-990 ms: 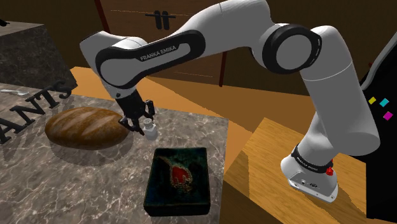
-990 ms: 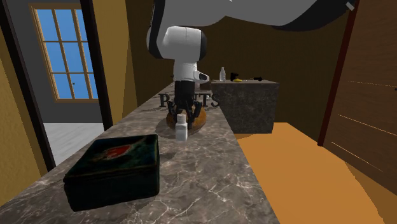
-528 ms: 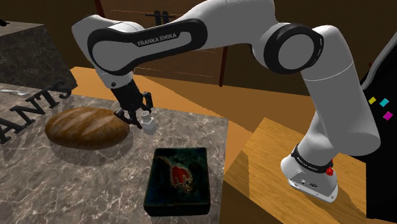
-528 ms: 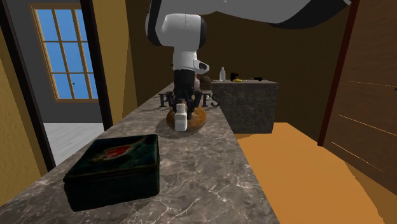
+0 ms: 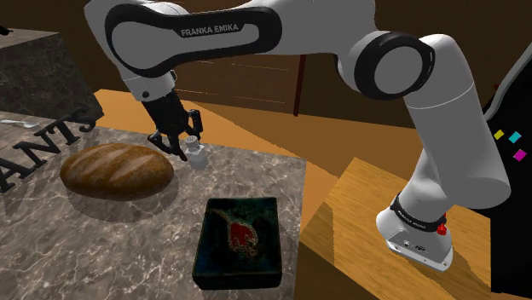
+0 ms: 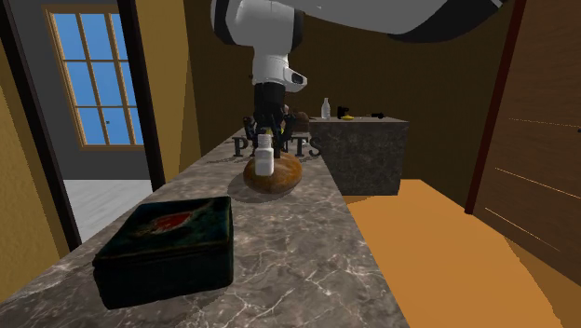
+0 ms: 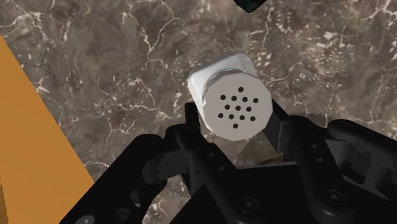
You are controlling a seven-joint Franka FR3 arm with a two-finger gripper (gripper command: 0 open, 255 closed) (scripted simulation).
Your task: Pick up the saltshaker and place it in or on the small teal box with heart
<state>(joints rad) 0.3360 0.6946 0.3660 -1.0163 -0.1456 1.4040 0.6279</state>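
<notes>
The jaws are clenched on the saltshaker [image 5: 197,155], near its cap with holes [image 7: 236,107], and the shaker hangs clear above the marble counter [image 5: 102,247]. From the wrist view it seems that the pads grip just under the cap, but I cannot be fully sure. In the shoulder view the dark teal box with the red heart [image 5: 217,256] lies at about 5 o'clock from the shaker, and the bread loaf [image 5: 115,170] at about 8 o'clock. With only 2 narrow contact places so high, the shaker could swing or slip during a fast move. A low path could knock it against the box wall [image 6: 168,266]. Released tilted on the lid, it may topple and roll off the counter.
</notes>
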